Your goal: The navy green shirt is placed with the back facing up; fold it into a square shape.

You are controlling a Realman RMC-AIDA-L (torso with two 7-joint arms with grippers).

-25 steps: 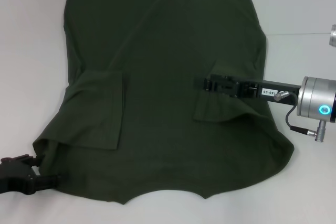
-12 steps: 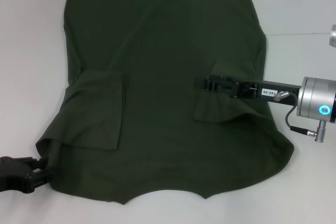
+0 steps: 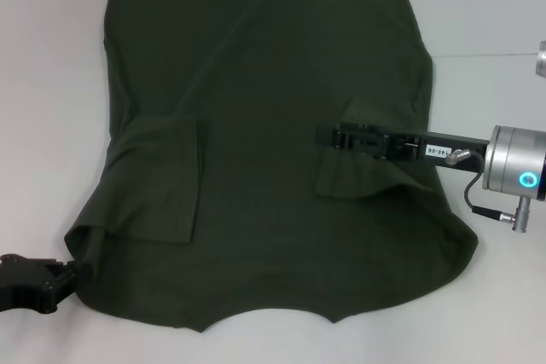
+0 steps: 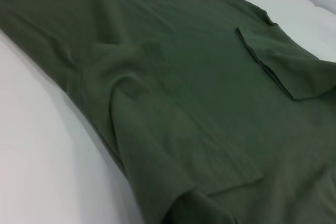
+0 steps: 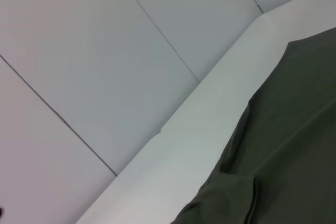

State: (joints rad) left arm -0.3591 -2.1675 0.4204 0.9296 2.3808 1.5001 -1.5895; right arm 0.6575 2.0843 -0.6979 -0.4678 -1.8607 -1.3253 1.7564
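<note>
Large dark olive-green cloth T-shirt [image 3: 273, 142] spread plain side up over the white worktop [image 3: 486, 6], both short sleeves folded inward onto the body. Right end effector [image 3: 328, 136] reaching in from the right, open above the edge of the folded right sleeve. Left end effector [image 3: 60, 277] low at the near left corner, touching the shirt's edge; grip there impossible to tell.

Matt, soft olive cloth of the navy green shirt [image 3: 273, 108]; smooth matt white table [image 3: 51, 83]
</note>
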